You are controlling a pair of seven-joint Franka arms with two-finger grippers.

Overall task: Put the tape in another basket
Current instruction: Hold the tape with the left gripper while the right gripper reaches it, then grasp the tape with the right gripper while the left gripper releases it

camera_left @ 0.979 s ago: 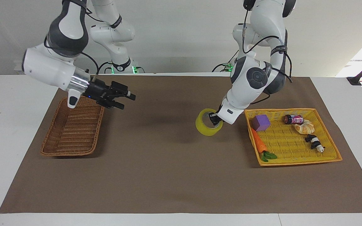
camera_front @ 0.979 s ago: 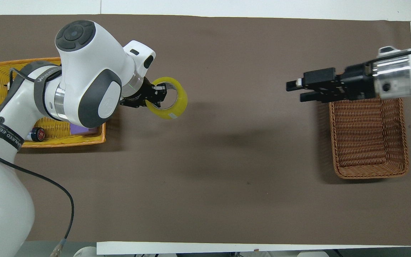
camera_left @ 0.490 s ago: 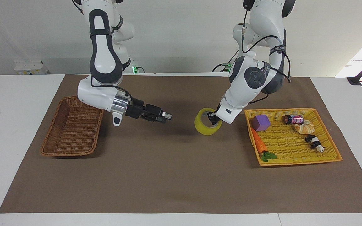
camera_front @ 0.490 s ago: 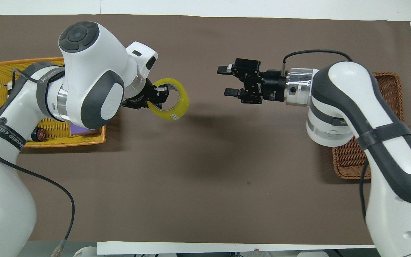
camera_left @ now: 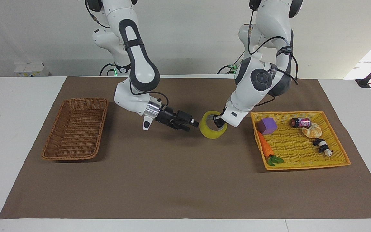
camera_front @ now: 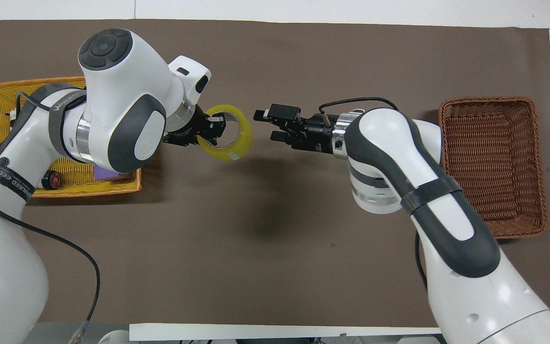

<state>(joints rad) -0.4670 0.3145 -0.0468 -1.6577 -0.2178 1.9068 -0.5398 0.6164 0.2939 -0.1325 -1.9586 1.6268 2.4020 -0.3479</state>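
L gripper [camera_left: 218,122] clamps the tape [camera_left: 212,129] by its rim, held up over mid-mat w/ its rim facing the R gripper [camera_left: 193,125], whose fingers are apart, just beside it, ready for handover toward the basket [camera_left: 76,132].

Left arm bent down over the mat, wrist angled low, left gripper [camera_left: 218,122] clamped on the rim of the tape [camera_left: 212,131], one finger inside the core, roll held up off the mat. Right arm stretched across toward the tape, right gripper [camera_left: 192,125] level, fingers parted, tips just beside the tape.
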